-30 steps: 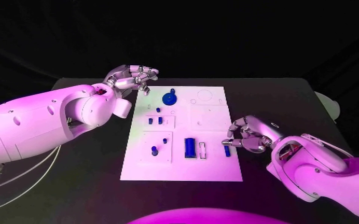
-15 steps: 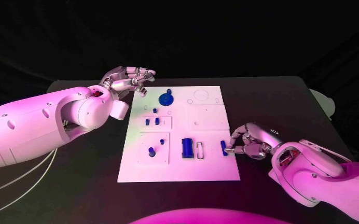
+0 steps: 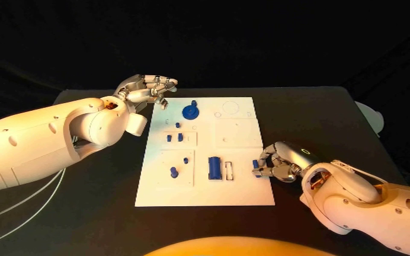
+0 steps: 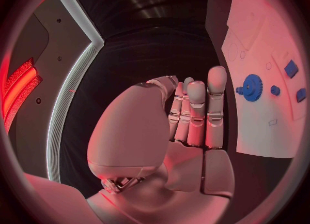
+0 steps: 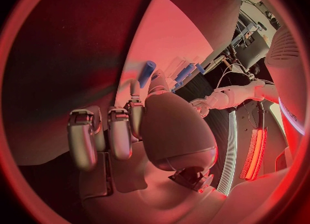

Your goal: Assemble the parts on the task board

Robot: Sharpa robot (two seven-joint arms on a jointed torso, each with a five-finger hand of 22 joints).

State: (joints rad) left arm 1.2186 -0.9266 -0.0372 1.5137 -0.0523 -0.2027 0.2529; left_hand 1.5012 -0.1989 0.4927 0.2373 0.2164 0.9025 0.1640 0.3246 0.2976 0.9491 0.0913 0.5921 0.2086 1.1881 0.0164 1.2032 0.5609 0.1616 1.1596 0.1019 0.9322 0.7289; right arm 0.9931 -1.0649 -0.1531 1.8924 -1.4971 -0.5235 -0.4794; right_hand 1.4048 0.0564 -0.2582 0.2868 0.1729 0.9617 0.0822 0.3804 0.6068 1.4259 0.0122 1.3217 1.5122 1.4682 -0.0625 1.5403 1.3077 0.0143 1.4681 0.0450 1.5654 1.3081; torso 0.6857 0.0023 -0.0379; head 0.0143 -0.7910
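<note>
Head view shows the left silver hand [image 3: 150,90] hovering, fingers loosely curled on nothing, beyond the white rectangular task board's [image 3: 243,194] far-left corner, likely clear of the work. Across the board on the black tabletop [image 3: 324,120], the right silver hand [image 3: 278,162] seemingly reaches for a small blue peg [image 3: 257,165] at the near-right edge, ready to grip it.

White task board [image 3: 242,192]; blue parts [image 3: 214,168]; black table [image 3: 324,120]; silver right hand [image 3: 278,161].

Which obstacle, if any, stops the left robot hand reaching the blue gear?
Probably none. The left robot hand hovers beside the board's far left corner, the gear lies near it, and nothing lies between.
</note>
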